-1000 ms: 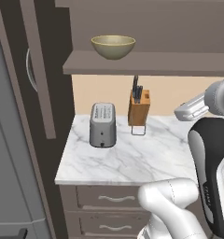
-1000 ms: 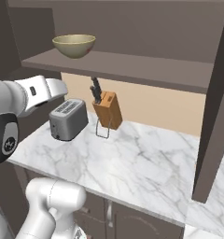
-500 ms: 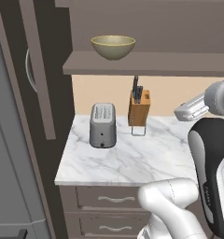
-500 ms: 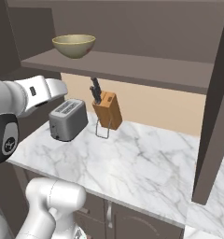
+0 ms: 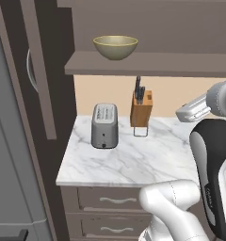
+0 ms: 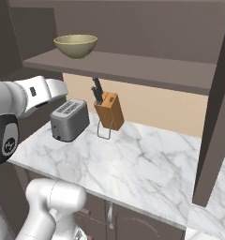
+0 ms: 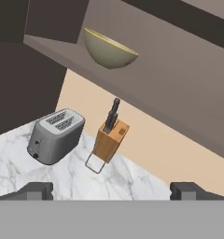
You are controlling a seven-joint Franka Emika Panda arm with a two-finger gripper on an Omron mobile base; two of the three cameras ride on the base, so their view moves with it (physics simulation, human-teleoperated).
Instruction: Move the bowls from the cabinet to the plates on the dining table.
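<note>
An olive-tan bowl (image 5: 115, 47) (image 6: 75, 45) (image 7: 109, 49) stands upright on the open shelf of the dark cabinet (image 5: 148, 63) (image 6: 133, 68). The cabinet's door (image 5: 39, 70) is swung open at the left. My gripper (image 7: 112, 191) is open and holds nothing. In the hand view its two dark fingertips (image 7: 37, 190) stand wide apart, well short of the bowl and below it. The plates and the dining table are out of view.
On the small marble counter (image 5: 133, 160) under the shelf stand a grey toaster (image 5: 104, 125) (image 6: 69, 119) (image 7: 55, 135) and a wooden knife block (image 5: 141, 109) (image 6: 108, 110) (image 7: 110, 137). Drawers with silver pulls (image 5: 117, 201) sit below. The cabinet's other door stands open at the right.
</note>
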